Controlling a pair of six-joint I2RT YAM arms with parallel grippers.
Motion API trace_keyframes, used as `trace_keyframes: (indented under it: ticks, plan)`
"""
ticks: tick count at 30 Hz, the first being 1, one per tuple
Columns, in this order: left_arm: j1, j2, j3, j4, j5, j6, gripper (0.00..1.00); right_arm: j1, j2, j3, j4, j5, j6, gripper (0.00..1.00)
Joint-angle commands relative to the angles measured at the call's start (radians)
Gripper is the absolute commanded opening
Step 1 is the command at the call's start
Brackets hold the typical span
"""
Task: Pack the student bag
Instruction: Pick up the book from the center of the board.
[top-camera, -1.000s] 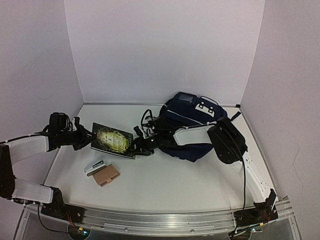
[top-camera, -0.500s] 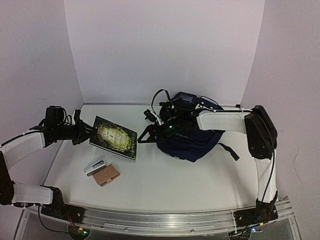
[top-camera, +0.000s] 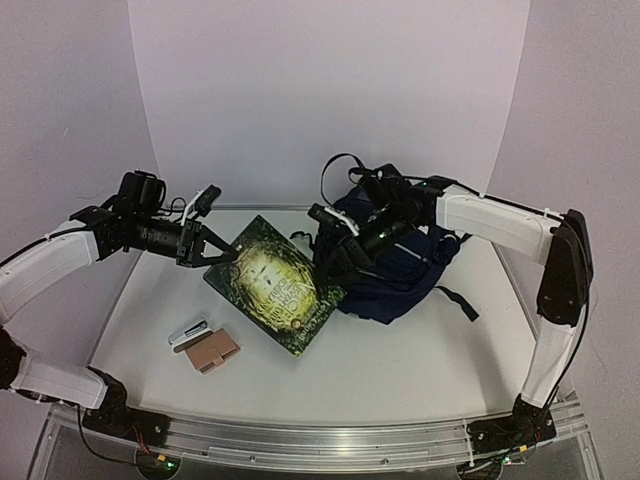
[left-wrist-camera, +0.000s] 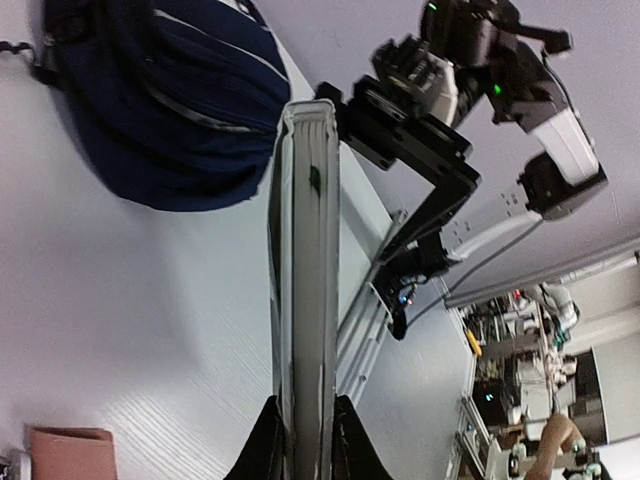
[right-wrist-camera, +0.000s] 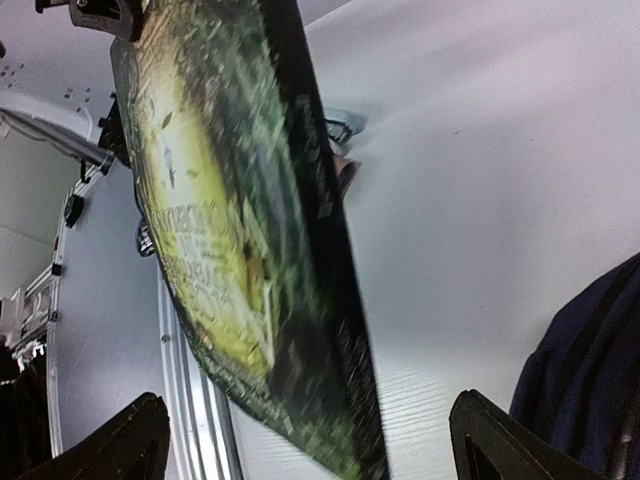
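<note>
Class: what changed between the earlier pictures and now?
The left tool, shut on the book, lifted it toward the student bag. The right tool has come, open, to the book's raised edge by the bag. The tan pouch stayed put.

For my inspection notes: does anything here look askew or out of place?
The book hangs tilted in the air, pinched at one edge by the left pincer; nothing looks spilled or damaged.

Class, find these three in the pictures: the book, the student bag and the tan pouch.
book (top-camera: 275, 283): top view, middle of its green cover.
student bag (top-camera: 395, 285): top view, lower navy fabric.
tan pouch (top-camera: 212, 350): top view, its middle.
</note>
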Motion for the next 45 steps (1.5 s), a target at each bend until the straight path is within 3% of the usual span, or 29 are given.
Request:
trace_keyframes:
  ticks: [1, 3, 6, 10, 14, 15, 21, 25, 27, 32, 37, 45]
  plan:
    - [-0.101, 0.04, 0.114, -0.072, 0.113, 0.146, 0.0, 0.059, -0.014, 0.035, -0.157, -0.084, -0.109, 0.95]
    - [-0.153, 0.068, 0.144, -0.104, 0.113, 0.177, 0.0, 0.072, -0.013, 0.034, -0.165, -0.107, -0.113, 0.92]
    - [-0.192, 0.102, 0.163, -0.105, 0.129, 0.2, 0.0, 0.078, -0.013, 0.041, -0.175, -0.15, -0.11, 0.79]
    - [-0.199, 0.122, 0.175, -0.088, 0.141, 0.203, 0.0, 0.079, -0.017, 0.043, -0.187, -0.231, -0.094, 0.5]
    - [-0.198, 0.134, 0.19, -0.076, 0.123, 0.193, 0.01, 0.078, -0.022, 0.047, -0.184, -0.279, -0.065, 0.08]
    - [-0.197, 0.135, 0.188, -0.063, 0.107, 0.183, 0.07, 0.078, -0.022, 0.053, -0.183, -0.281, -0.054, 0.02]
    - [-0.122, 0.121, 0.137, 0.088, -0.102, 0.01, 0.56, 0.009, -0.008, 0.147, -0.151, -0.278, 0.055, 0.0]
    - [0.006, 0.062, -0.008, 0.379, -0.135, -0.234, 0.72, -0.086, -0.024, 0.159, 0.08, -0.189, 0.301, 0.0]
    - [0.011, 0.034, -0.055, 0.452, -0.228, -0.293, 0.77, -0.139, -0.054, 0.115, 0.261, -0.134, 0.449, 0.0]
    - [0.011, -0.015, -0.221, 0.797, -0.307, -0.508, 0.84, -0.247, -0.112, -0.042, 0.787, -0.005, 0.883, 0.0]
    - [-0.023, 0.049, -0.343, 1.113, -0.376, -0.695, 0.95, -0.266, -0.108, -0.142, 1.071, 0.07, 1.139, 0.0]
    - [-0.16, 0.297, -0.3, 1.424, -0.449, -0.798, 0.94, -0.262, -0.021, -0.248, 1.455, 0.107, 1.517, 0.0]
